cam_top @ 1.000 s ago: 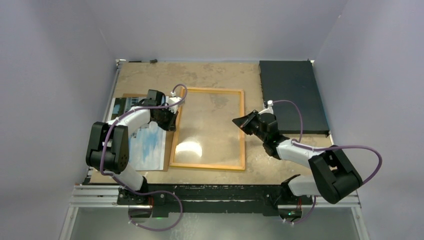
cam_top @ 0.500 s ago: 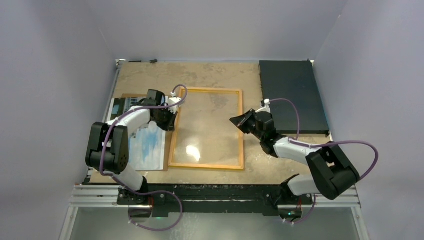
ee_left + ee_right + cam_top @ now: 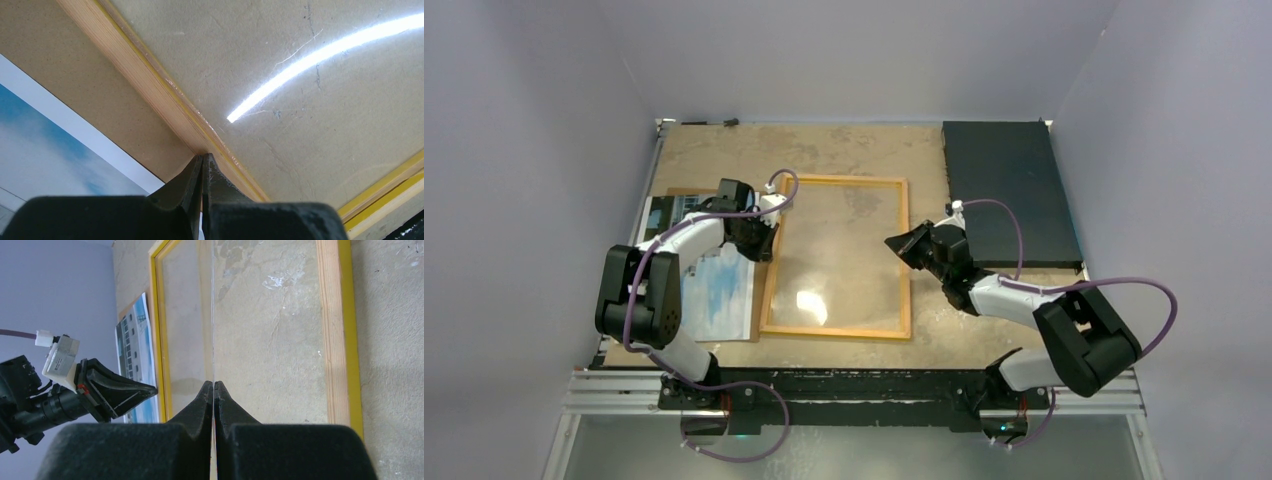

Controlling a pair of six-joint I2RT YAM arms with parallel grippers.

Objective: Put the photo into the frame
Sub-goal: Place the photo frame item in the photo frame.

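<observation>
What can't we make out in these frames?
- Top view: left arm covers the middle of the photo.
- Left wrist: photo cut off by the picture edge; backing board partly under it.
- Right wrist: thin line meets the shut right gripper over the frame; pane edge or reflection, cannot tell.

closed right pincer [image 3: 214, 386] points across the frame [image 3: 333, 340] toward the photo [image 3: 134, 347].

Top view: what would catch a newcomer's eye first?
The yellow-bordered frame lies flat in the middle, with glare on its clear pane. Both grippers are shut at it: the left gripper at its left border, the right gripper over its right side. The photo of sky lies outside it, to the left, on a brown board.
</observation>
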